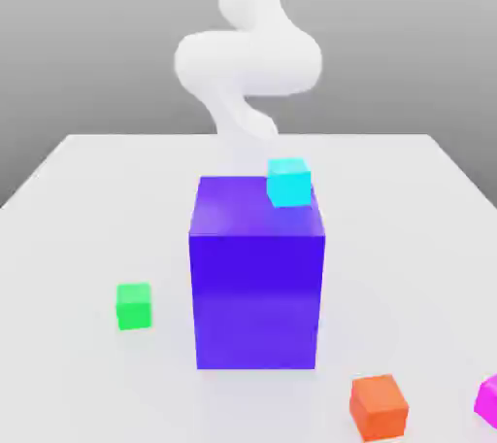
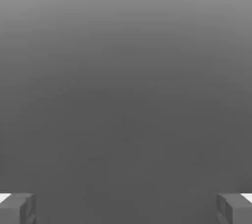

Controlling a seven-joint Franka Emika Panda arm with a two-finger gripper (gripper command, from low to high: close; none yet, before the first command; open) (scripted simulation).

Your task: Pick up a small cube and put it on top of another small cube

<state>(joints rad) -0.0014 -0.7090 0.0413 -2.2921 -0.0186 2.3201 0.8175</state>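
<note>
Pincer (image 2: 126,208) spread wide, empty; pink cube (image 1: 488,400) at picture's right edge, partly cut off; tall purple block (image 1: 257,271) between it and green cube (image 1: 134,306), collision risk.

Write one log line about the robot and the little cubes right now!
fingers: open, holding nothing | pink cube: on table | green cube: on table, nothing on it | stacking: not started

The magenta cube (image 1: 488,400) is cut off by the exterior view's right edge, so only part of it shows. The big blue-purple block (image 1: 256,276) hides the lower stretch of the white arm (image 1: 248,62), and the arm's top runs out of the picture. In the hand view, the claw (image 2: 126,208) shows only its two fingertips (image 2: 17,208), clipped by the frame's edges.
</note>
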